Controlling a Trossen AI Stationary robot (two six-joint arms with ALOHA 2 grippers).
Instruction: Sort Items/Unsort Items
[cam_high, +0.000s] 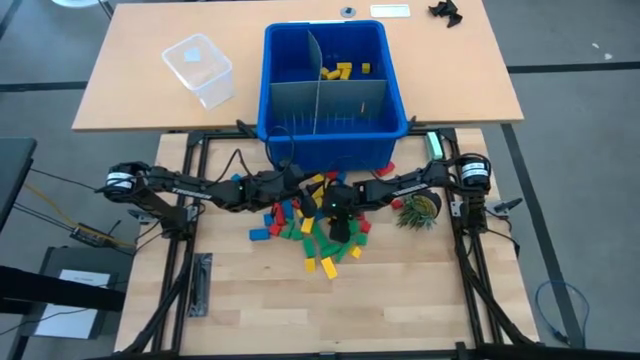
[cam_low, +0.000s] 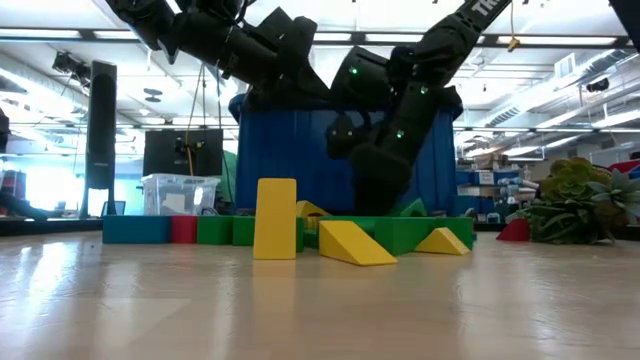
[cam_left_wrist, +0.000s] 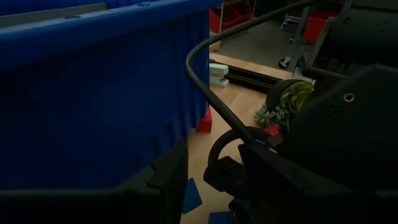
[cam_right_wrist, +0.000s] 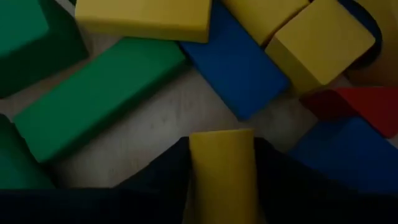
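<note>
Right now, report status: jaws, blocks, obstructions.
Right gripper down in the block pile, jaws either side of a yellow block. Left gripper beside the blue bin. Neighbouring blocks crowd the pick.

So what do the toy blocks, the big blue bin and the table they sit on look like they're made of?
Toy blocks: matte, evenly coloured faces with no grain showing, so possibly painted wood or dense foam; the look leaves it open. Blue bin: moulded plastic, judging by its uniform colour, rolled rim and slight sheen. Table: pale wood planks with visible grain and seams, faintly glossy.

Right gripper (cam_right_wrist: 222, 180) closes on a yellow block (cam_right_wrist: 222, 165) among scattered blocks (cam_right_wrist: 99, 93).
</note>
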